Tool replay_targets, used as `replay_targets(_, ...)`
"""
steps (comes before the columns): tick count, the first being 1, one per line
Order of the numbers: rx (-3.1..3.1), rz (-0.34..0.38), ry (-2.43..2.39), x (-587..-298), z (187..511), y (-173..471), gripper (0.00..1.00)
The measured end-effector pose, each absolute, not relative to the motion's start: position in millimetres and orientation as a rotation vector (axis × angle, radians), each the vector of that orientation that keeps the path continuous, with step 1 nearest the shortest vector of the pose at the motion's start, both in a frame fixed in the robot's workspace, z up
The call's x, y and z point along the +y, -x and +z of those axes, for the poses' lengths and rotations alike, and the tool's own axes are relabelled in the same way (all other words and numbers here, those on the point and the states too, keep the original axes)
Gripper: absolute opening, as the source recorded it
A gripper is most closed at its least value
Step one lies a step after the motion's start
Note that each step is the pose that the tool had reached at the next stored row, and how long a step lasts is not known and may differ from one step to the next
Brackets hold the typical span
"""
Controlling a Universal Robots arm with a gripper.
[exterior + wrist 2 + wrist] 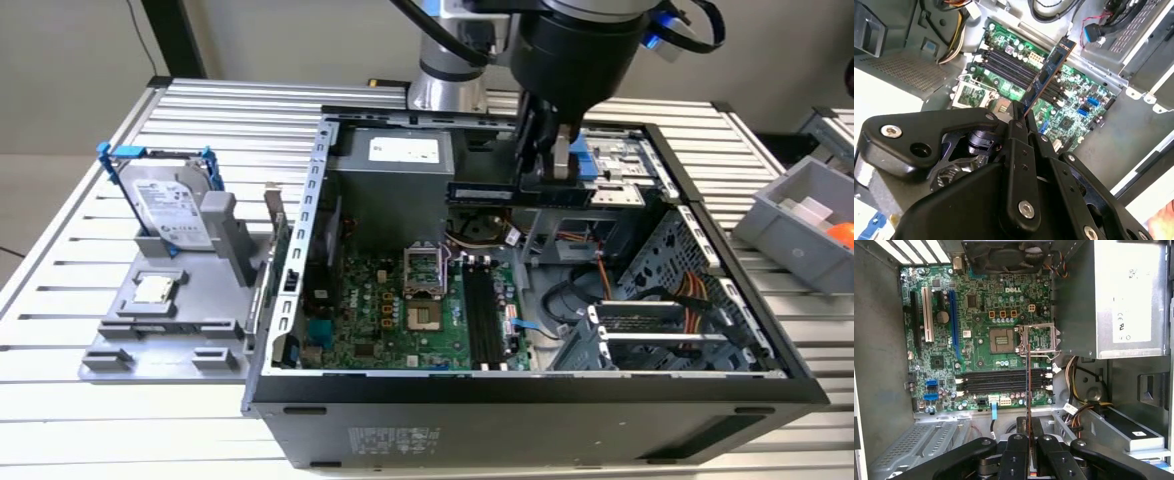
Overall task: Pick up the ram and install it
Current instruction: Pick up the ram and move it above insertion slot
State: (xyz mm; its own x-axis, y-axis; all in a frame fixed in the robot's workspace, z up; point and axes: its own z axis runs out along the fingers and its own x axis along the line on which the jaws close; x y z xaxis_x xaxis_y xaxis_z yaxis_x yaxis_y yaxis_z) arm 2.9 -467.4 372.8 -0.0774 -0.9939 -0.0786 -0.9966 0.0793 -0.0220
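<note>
One black gripper [1021, 114] is clamped tight on the ram [1050, 67], a thin dark stick w/ small chips. Just beyond, in both wrist views, the ram hangs in the air over the green motherboard [979, 335] and its black memory slots [1001, 381], not touching them. Farther out, exterior view: open PC case [534, 400] on a slatted metal table [134, 430], w/ a hard drive [171, 205] standing at the exterior view's left.

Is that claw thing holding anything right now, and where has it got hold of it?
Yes. The claw grips the ram, pinching the thin stick near its middle, above the open computer case.
</note>
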Motion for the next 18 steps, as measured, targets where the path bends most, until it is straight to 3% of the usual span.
replay_targets(18,2.253,0.057,2.083,-464.6,371.6,-10.4,0.00)
